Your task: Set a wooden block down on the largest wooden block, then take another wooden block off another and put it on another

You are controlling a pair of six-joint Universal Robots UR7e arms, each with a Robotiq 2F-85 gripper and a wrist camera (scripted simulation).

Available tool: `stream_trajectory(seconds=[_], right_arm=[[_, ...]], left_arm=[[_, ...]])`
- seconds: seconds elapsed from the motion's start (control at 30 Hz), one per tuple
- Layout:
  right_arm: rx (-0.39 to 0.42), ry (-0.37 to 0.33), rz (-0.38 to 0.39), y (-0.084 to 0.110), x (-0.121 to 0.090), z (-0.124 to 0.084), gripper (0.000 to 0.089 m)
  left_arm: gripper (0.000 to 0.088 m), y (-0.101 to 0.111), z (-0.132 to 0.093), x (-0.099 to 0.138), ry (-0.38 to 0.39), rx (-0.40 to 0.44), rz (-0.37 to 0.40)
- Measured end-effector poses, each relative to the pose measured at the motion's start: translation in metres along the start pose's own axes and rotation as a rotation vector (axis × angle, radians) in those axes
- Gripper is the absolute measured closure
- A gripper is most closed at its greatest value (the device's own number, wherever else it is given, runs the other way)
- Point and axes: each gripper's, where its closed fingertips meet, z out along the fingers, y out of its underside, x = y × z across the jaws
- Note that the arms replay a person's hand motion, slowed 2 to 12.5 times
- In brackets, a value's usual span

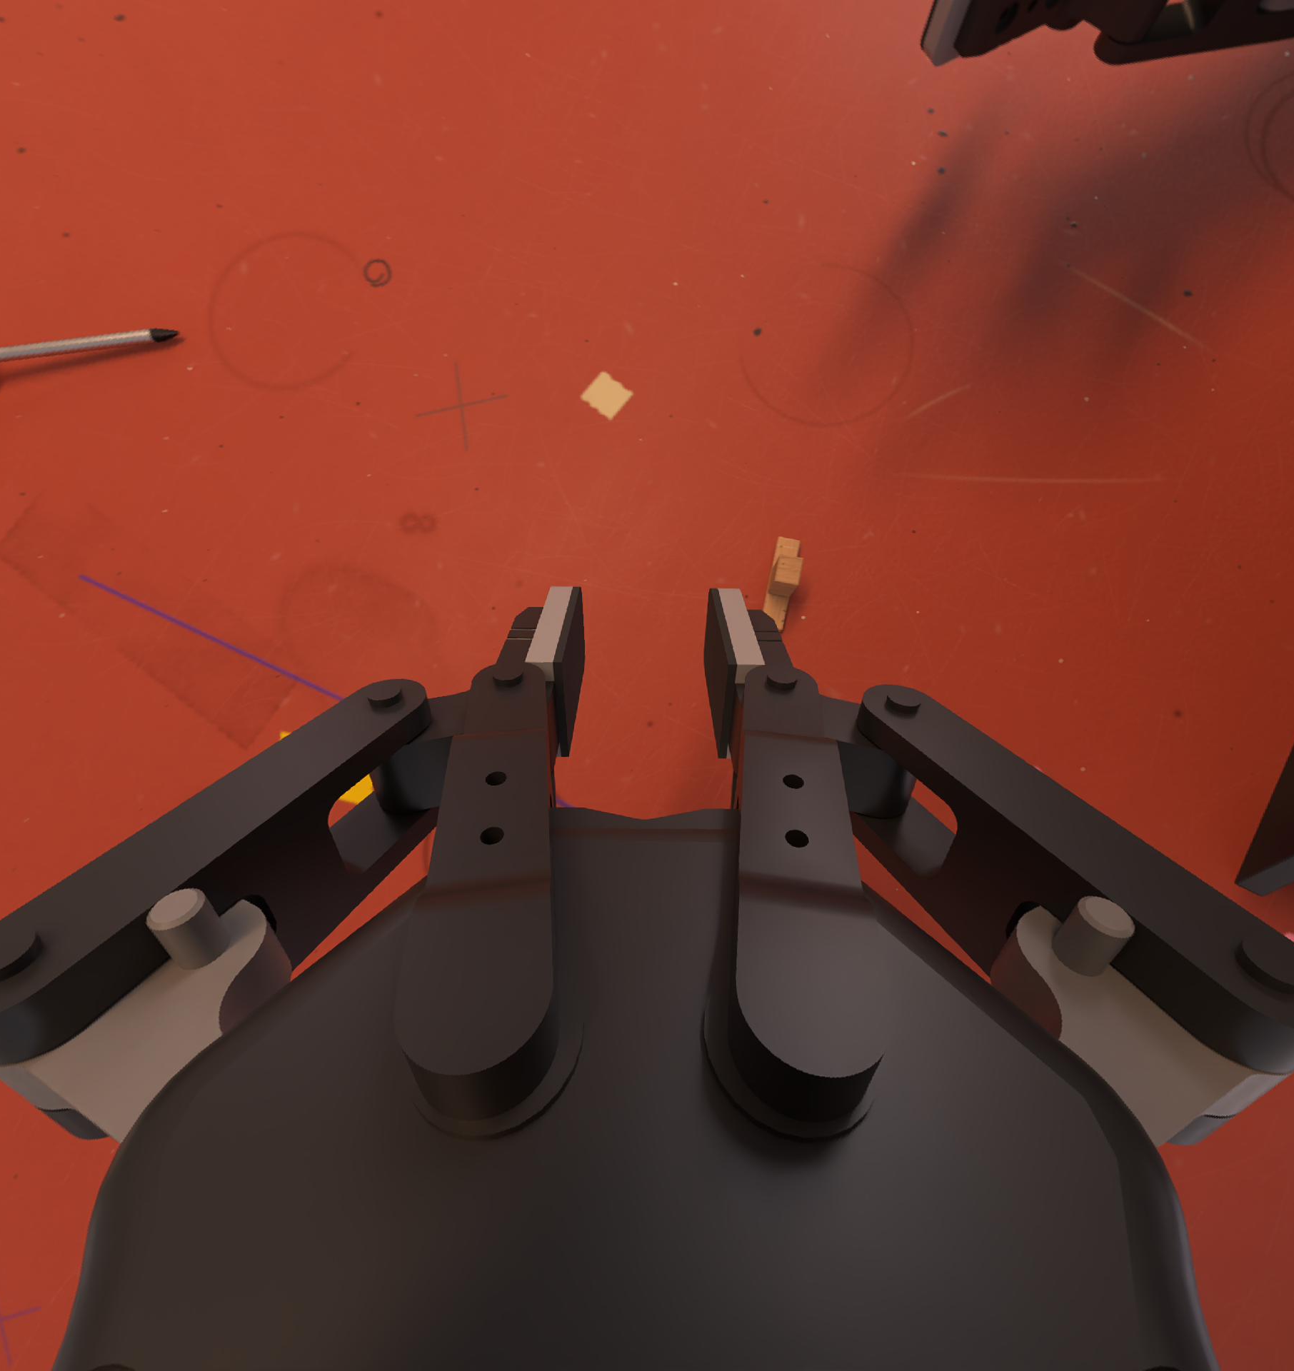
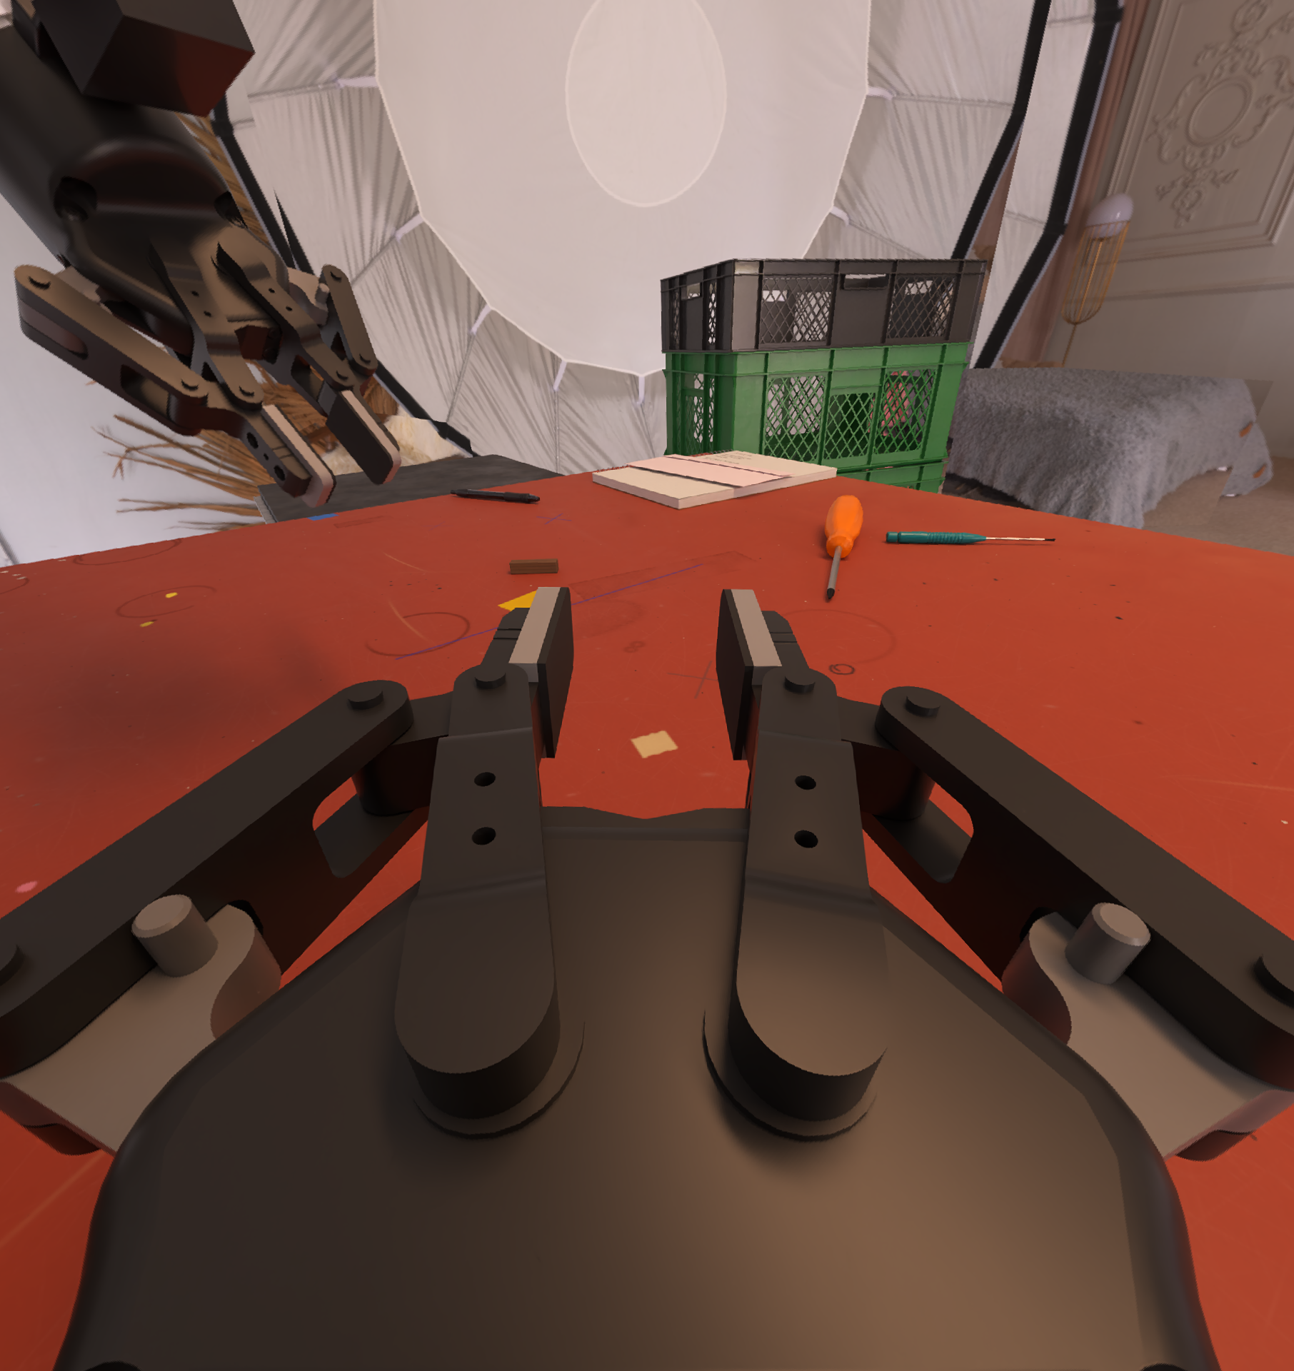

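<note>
In the left wrist view a small stack of light wooden blocks [image 1: 785,579] stands on the red table [image 1: 1000,593], a short block on top of a longer one. It is just right of my left gripper [image 1: 645,593], which is open, empty and above the table. My right gripper [image 2: 644,593] is open and empty, low over the table. A dark brown wooden block [image 2: 533,567] lies flat beyond its left fingertip. The left gripper [image 2: 332,452] also hangs open at the upper left of the right wrist view. The right gripper [image 1: 1074,30] shows at the top right of the left wrist view.
An orange screwdriver [image 2: 841,534] [image 1: 73,345], a teal screwdriver [image 2: 956,537], a black pen [image 2: 496,495] and a notepad [image 2: 711,478] lie toward the far edge. A black crate [image 2: 815,304] sits on a green crate [image 2: 815,400] beyond it. A flat tan square [image 1: 606,395] [image 2: 654,743] lies mid-table. A dark shape [image 1: 1289,816] cuts in at the right.
</note>
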Motion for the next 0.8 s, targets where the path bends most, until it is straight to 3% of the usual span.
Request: stream_trajectory(seconds=[0.43, 0.8], right_arm=[[-0.001, 0.000, -0.003, 0.000, 0.000, 0.000, 0.0538], [0.003, 0.002, -0.005, -0.001, 0.000, 0.000, 0.0539]], left_arm=[[0.0552, 0.012, -0.038, -0.032, -0.075, 0.027, -0.051], [0.0524, 0.038, -0.056, -0.061, -0.131, -0.046, -0.125]])
